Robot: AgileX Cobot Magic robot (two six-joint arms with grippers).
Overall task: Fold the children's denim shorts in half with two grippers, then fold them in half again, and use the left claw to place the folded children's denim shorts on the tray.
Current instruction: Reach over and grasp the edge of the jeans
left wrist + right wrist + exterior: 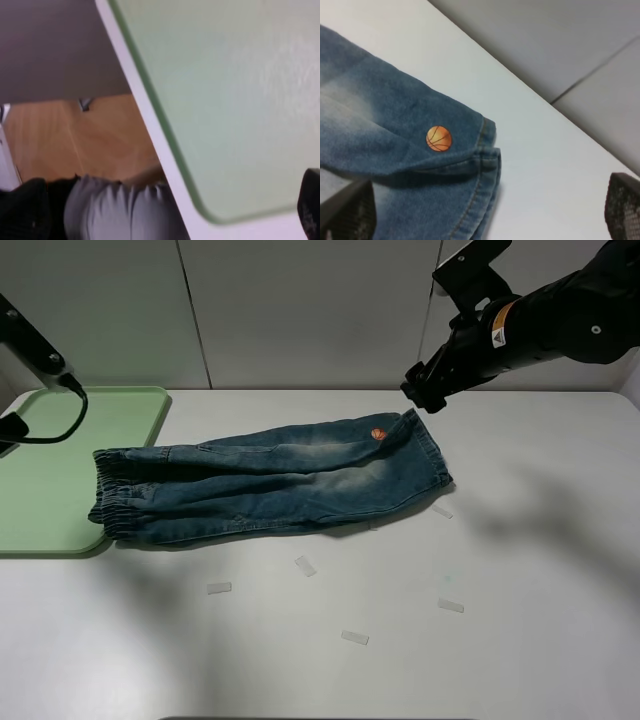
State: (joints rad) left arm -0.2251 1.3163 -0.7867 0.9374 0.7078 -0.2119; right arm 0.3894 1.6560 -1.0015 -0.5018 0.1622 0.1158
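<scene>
the shorts (280, 485) lie flat and stretched out across the white table (520, 590). the gathered end laps onto the edge of the green tray (60, 450), and the other end lies beneath my right arm. no fold looks finished to me, so i judge the step in hand to be the first grab.

my right fingers (622, 207) are spread wide with nothing between them. they hover above the far corner of the cloth, beside the small orange ball print (439, 138). my left fingers (311, 207) hang over the tray, away from the denim. both tips show, out at the borders of the wrist view, with nothing in their grip, so i take them as apart too.

to do this well, i want the right fingers to come straight down on the hem corner just past the print. they should bite every layer at the stitched edge, not only the top one. the left needs to travel to a matching corner so both lift evenly. an uneven pull could skew the fold or drag the cloth over the tape scraps (305, 565).
</scene>
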